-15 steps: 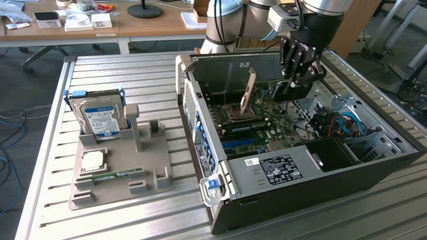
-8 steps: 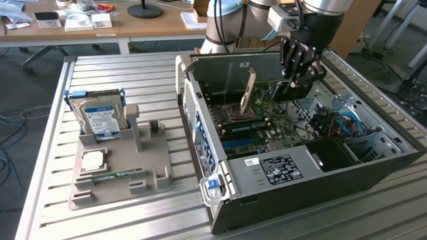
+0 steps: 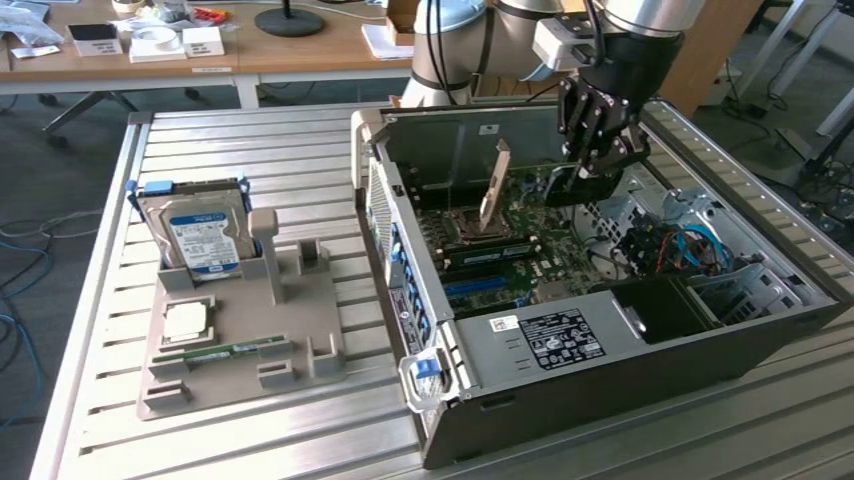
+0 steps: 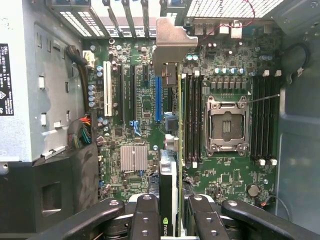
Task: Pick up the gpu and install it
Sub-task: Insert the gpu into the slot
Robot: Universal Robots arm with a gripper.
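Gripping gpu (image 4: 168, 170) edge-on in narrow-set gripper (image 4: 169, 202) over motherboard (image 4: 135, 115). Likely light, stiff, fragile; best held by board edges

gpu (image 4: 168, 175), thin green card, pale metal bracket, held upright on edge over the motherboard (image 4: 135, 115)

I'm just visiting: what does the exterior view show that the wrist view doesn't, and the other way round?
The exterior view adds the hard drive standing in a grey holder, a RAM stick lying on that holder, the slatted table and the case's outer wall. The wrist view adds a silver heatsink and the green logo on the card's edge. Both share the gripper shut on the gpu, held on edge over the motherboard, and the empty CPU socket.
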